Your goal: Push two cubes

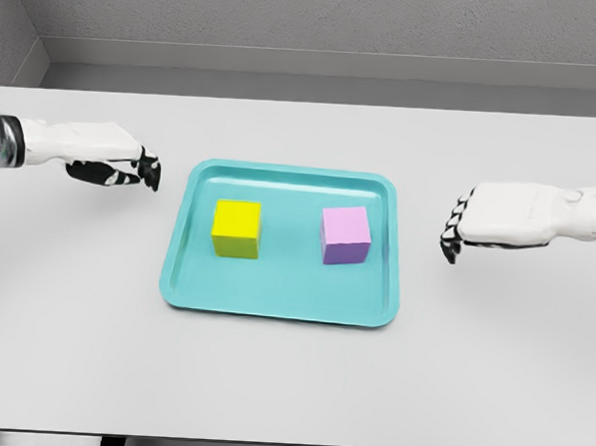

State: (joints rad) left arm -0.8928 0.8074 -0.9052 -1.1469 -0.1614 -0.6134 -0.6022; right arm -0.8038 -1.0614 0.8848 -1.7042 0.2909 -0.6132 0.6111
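A yellow cube (237, 228) and a pink-purple cube (345, 234) sit side by side, apart from each other, on a teal tray (279, 300) in the middle of the white table. My left hand (131, 166) hovers left of the tray's far left corner, fingers relaxed and holding nothing. To the right of the tray, level with the cubes, my right hand (455, 231) has its fingers pointing toward the tray and is empty. Neither hand touches the tray or a cube.
The white table (290, 382) reaches across the whole view, with a grey wall behind it. The tray has a low raised rim all round.
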